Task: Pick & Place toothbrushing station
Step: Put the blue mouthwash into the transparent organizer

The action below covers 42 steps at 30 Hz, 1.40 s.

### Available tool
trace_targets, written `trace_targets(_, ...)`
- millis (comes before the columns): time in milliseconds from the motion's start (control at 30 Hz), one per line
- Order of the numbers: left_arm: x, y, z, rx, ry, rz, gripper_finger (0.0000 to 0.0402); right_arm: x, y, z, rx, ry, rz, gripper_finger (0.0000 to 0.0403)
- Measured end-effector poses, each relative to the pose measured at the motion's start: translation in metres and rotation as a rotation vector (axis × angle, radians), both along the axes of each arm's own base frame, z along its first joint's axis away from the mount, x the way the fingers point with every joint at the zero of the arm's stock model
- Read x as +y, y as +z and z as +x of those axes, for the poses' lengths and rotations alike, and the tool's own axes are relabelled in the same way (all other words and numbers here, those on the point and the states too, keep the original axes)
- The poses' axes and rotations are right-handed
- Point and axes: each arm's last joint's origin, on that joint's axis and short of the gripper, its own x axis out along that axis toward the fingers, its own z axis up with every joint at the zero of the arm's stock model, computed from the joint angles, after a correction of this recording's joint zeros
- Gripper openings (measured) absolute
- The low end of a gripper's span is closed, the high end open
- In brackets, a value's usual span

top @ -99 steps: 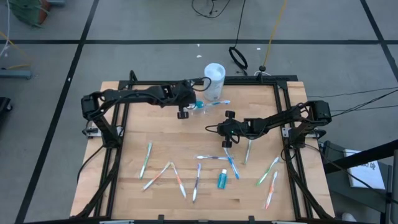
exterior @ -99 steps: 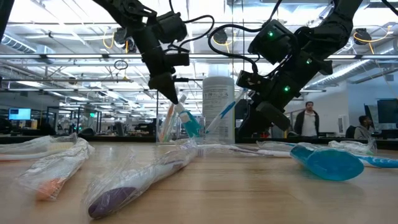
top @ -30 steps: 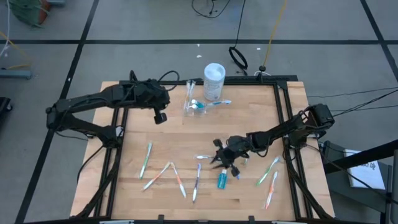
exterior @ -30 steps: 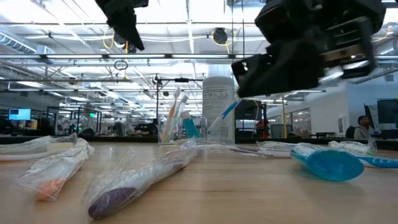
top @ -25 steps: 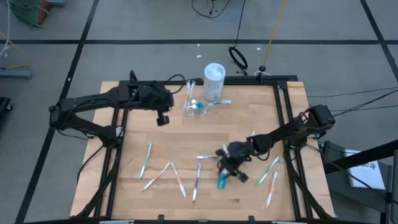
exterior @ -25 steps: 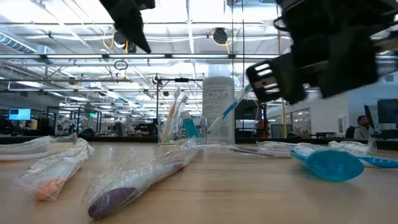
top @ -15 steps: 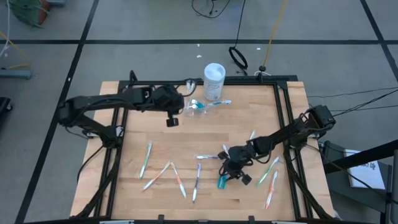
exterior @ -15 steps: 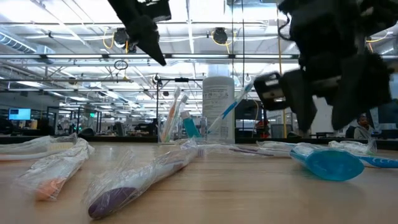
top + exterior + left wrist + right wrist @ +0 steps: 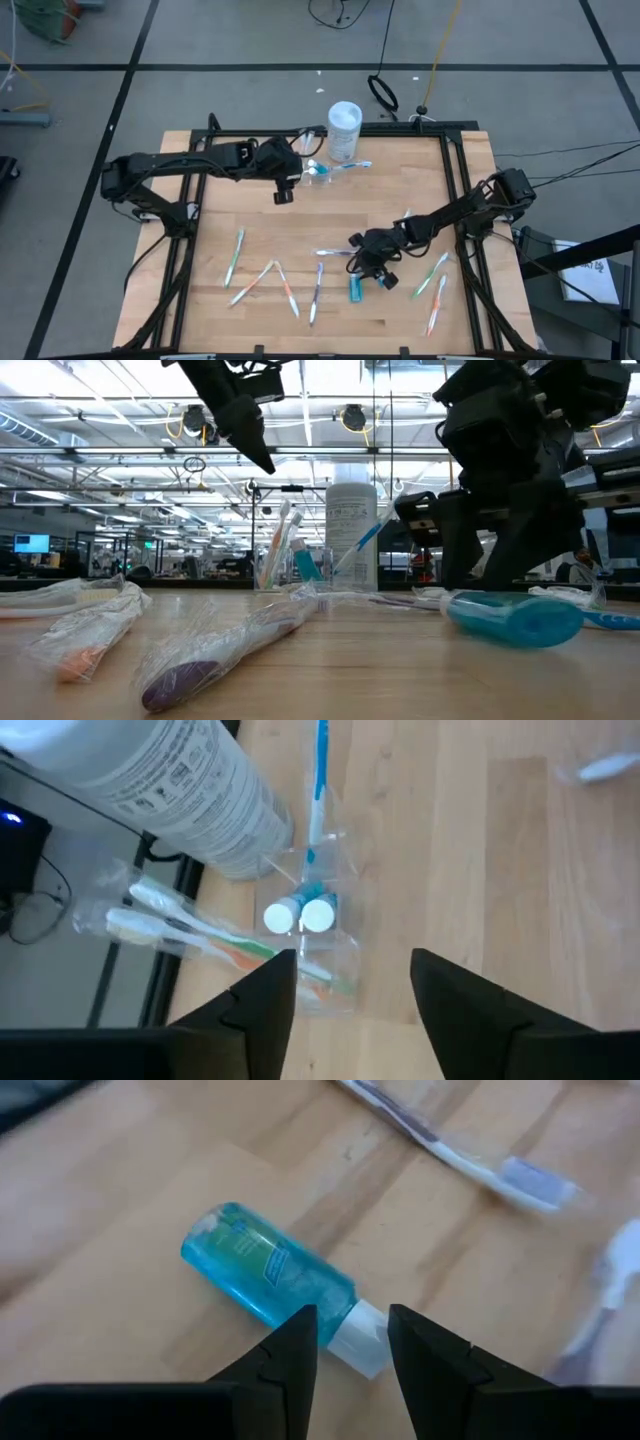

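Right gripper (image 9: 348, 1342) hovers just over the toothpaste tube (image 9: 268, 1278), lying flat well away from the clear cup (image 9: 312, 172); fingers parted, apparently straddling the tube's white cap end, nothing pinched. Best to centre on the tube body before closing. Left gripper (image 9: 346, 988) half open, empty, just beside the cup.

One clear cup (image 9: 311, 171), one white tub (image 9: 344, 130), three toothpaste tubes (image 9: 355, 289), perhaps eleven toothbrushes (image 9: 235, 257)
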Motion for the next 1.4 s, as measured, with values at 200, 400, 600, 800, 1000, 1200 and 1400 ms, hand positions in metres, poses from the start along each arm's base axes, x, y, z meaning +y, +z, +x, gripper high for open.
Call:
trace_targets(200,-0.011,0.0,0.003,-0.015,-0.028,-0.046,0.0209,0.017,-0.002,-0.008,0.034,-0.025,0.077,0.0121)
trace_targets(400,-0.024,0.0,0.005,-0.012,-0.076,-0.043,0.021,0.038,0.004,-0.016,-0.044,-0.091,0.021,0.0121)
trace_targets(600,-0.032,0.0,0.006,-0.014,-0.085,-0.056,0.0209,0.051,0.019,-0.024,-0.166,-0.142,-0.077,0.0121)
trace_targets(800,-0.035,0.0,0.006,-0.009,-0.103,-0.042,0.0209,0.047,0.019,-0.023,-0.262,-0.067,-0.275,0.0121)
trace_targets(1000,-0.035,0.0,0.006,-0.011,-0.094,-0.05,0.0209,0.034,-0.001,-0.023,-0.093,-0.051,-0.277,0.0121)
trace_targets(1200,-0.035,0.0,0.006,-0.009,-0.099,-0.046,0.0209,0.032,-0.002,-0.02,-0.057,-0.081,-0.152,0.0137)
trace_targets(1400,-0.035,0.0,0.006,-0.008,-0.099,-0.046,0.0209,0.04,0.0,-0.021,-0.048,-0.124,-0.075,0.017)
